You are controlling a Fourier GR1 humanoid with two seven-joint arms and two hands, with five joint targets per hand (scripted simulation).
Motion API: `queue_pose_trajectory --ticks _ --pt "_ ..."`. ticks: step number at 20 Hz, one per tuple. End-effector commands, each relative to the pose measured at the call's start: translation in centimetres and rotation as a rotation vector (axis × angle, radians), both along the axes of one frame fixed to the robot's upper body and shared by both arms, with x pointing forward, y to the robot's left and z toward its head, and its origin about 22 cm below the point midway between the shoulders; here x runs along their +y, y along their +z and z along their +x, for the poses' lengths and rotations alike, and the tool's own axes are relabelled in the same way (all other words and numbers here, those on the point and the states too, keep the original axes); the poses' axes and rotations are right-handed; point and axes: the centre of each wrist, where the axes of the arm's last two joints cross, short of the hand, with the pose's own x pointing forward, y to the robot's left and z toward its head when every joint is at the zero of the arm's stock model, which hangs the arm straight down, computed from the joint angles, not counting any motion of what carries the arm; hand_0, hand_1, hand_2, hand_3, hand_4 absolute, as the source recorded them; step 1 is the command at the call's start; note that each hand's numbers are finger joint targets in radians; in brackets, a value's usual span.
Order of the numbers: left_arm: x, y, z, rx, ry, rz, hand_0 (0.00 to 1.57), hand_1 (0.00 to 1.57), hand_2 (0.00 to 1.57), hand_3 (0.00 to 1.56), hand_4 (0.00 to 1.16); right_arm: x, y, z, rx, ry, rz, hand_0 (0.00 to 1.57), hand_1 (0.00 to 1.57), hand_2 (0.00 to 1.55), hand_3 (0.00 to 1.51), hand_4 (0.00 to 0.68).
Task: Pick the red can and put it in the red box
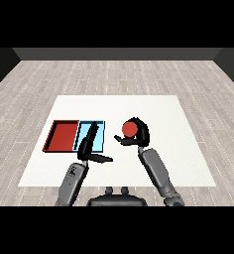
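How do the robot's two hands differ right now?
The right hand curls round the red can, while the left hand holds nothing, fingers straight. The left hand reaches over the light blue tray; the right hand is beside it, over bare table. Both are black on grey forearms.

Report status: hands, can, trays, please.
Right hand shut on red can, right of trays. Left hand open over blue tray. Red tray not blocked.

floor (114, 74): grey wood planks | table (178, 149): matt white, smooth | red tray (62, 135): matt
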Motion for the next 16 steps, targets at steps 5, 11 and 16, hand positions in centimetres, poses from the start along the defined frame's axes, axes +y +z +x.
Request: queue_pose_trajectory --ticks 5,11,16 --pt "-1.3 -1.3 2.8 0.063 -0.018 0.009 0.0 0.0 0.0 0.0 0.0 1.1 0.4 -1.1 -0.044 0.031 0.014 1.44 1.44 1.43 1.39 0.618" --pt "-3.3 -2.3 1.9 0.107 -0.027 0.04 0.0 0.0 0.0 0.0 0.0 0.2 -0.6 -2.2 -0.068 0.032 -0.012 1.45 1.45 1.44 1.4 0.647" --pt "-3.5 -4.0 1.6 0.127 -0.033 0.014 0.0 0.0 0.0 0.0 0.0 0.9 1.8 -1.8 -0.089 0.071 0.001 1.47 1.47 1.44 1.39 0.652"
